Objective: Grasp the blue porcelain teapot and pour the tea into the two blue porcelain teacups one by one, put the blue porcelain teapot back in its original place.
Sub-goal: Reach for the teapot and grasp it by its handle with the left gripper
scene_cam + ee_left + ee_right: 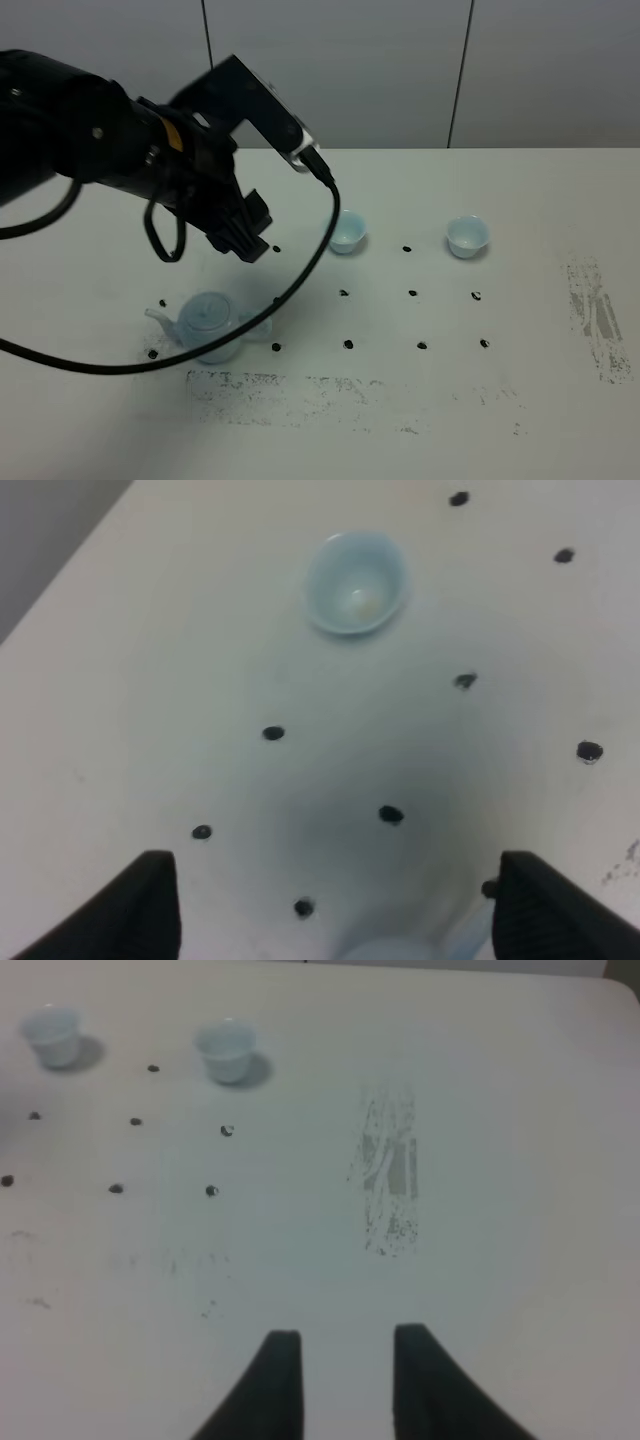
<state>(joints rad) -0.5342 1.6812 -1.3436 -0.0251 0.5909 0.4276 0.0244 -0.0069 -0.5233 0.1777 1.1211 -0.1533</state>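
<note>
The pale blue teapot (pixel 210 325) stands upright on the white table (pixel 540 420) at the front left, spout pointing left. Only its top edge shows in the left wrist view (pixel 392 948). My left gripper (pixel 245 240) hangs above and just behind the teapot, not touching it. In the left wrist view the gripper (pixel 335 915) is wide open and empty. Two small pale blue teacups stand further back: one in the middle (pixel 346 232), also in the left wrist view (pixel 355 583), and one to the right (pixel 467 237). My right gripper (pixel 345 1385) is nearly closed and empty over bare table, far from both cups (pixel 228 1050) (pixel 55 1035).
A grid of small black dots (pixel 412 294) marks the table around the teapot and cups. Scuffed grey patches lie along the front (pixel 300 390) and at the right (pixel 595 315). The left arm's black cable (pixel 300 270) loops down over the table beside the teapot.
</note>
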